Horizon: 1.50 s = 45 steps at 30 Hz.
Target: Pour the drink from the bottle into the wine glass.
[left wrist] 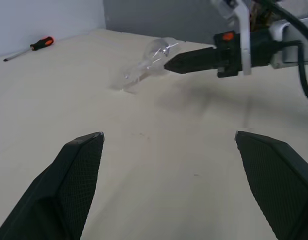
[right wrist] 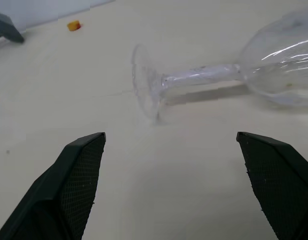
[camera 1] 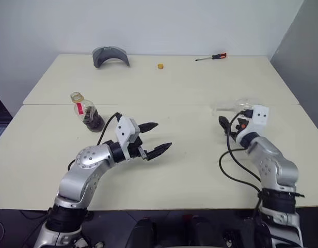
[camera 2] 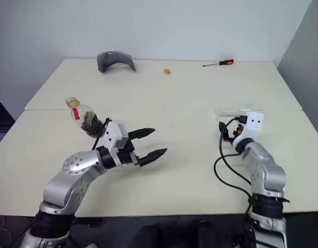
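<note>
plainly, the wine glass (right wrist: 209,75) lies on its side on the bench (camera 1: 190,93), just ahead of the right gripper (right wrist: 171,185), jaws wide and empty. the bottle (camera 1: 86,113) stands uncapped well apart, beside the left gripper (camera 1: 154,138), jaws also spread and empty. risk: a nudge on the round bowl could roll the glass away, and a clumsy grab could tip the open bottle.

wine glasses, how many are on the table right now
1. The wine glass lies on its side on the table, near the right edge, just ahead of the open right hand. None seems hidden.
</note>
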Each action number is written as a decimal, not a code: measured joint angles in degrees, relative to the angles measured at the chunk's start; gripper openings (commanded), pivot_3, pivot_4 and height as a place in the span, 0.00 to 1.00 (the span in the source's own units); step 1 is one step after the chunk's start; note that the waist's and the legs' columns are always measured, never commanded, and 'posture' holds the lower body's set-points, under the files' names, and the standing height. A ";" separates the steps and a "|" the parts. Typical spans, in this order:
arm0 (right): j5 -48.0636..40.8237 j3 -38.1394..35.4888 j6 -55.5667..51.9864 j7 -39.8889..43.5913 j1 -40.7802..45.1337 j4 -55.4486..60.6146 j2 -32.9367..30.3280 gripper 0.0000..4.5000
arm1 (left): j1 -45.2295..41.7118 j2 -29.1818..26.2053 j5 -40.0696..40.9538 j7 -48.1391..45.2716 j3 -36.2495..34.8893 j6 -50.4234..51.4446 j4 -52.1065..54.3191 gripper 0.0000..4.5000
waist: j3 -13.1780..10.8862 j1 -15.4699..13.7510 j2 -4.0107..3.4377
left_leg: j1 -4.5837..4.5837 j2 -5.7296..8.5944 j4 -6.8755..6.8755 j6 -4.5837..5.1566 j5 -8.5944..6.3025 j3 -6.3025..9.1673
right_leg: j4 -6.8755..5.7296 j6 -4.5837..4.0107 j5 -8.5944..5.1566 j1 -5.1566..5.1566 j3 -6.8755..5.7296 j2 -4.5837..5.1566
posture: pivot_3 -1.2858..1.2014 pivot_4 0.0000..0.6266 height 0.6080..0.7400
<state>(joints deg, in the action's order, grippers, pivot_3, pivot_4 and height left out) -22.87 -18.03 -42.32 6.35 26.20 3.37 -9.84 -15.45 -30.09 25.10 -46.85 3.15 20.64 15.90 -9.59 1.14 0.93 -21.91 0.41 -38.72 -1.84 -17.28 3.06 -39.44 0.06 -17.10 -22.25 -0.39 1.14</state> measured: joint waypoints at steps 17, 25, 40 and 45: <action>-19.95 -22.78 5.85 -17.29 15.26 -20.12 10.33 0.99 | -1.92 0.71 -3.11 -1.34 0.94 -3.80 -5.87 1.00 | -0.04 0.58 -0.11 | -0.02 -0.01 0.01 0.06 -0.03 -0.07 | -0.14 -0.01 0.00 -0.08 0.06 0.04 | 0.52 0.24 1.00; -20.75 -22.39 15.50 -12.92 19.97 -32.54 9.81 0.99 | -1.13 0.29 -3.13 -1.39 0.89 -3.59 -5.20 1.00 | -0.04 0.68 -0.12 | -0.01 -0.02 0.02 0.06 -0.03 -0.10 | -0.14 -0.01 0.00 -0.08 0.09 0.04 | 0.52 0.24 1.00; -19.40 -21.83 28.16 -5.80 29.26 -55.75 3.17 0.99 | -0.90 -0.05 -2.86 -1.32 -0.04 -3.23 -4.53 1.00 | -0.04 0.68 -0.13 | -0.01 -0.04 0.01 0.06 -0.02 -0.15 | -0.12 -0.02 0.00 -0.07 0.13 0.04 | 0.52 0.24 1.00; -18.75 -21.32 30.53 -3.84 30.29 -59.56 2.24 0.99 | -0.68 -1.04 -2.66 -1.32 -0.47 -2.35 -3.94 1.00 | -0.04 0.68 -0.12 | 0.00 -0.05 0.01 0.06 -0.02 -0.15 | -0.12 -0.02 0.00 -0.05 0.13 0.04 | 0.52 0.24 1.00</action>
<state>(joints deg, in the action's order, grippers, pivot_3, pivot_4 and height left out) -41.63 -39.35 -11.79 2.51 56.49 -56.19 -7.60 -16.14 -31.13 22.44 -48.17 2.68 18.28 11.96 -9.63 1.82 0.81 -21.90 0.36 -38.71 -1.79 -17.30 2.91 -39.56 0.04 -17.10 -22.30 -0.25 1.18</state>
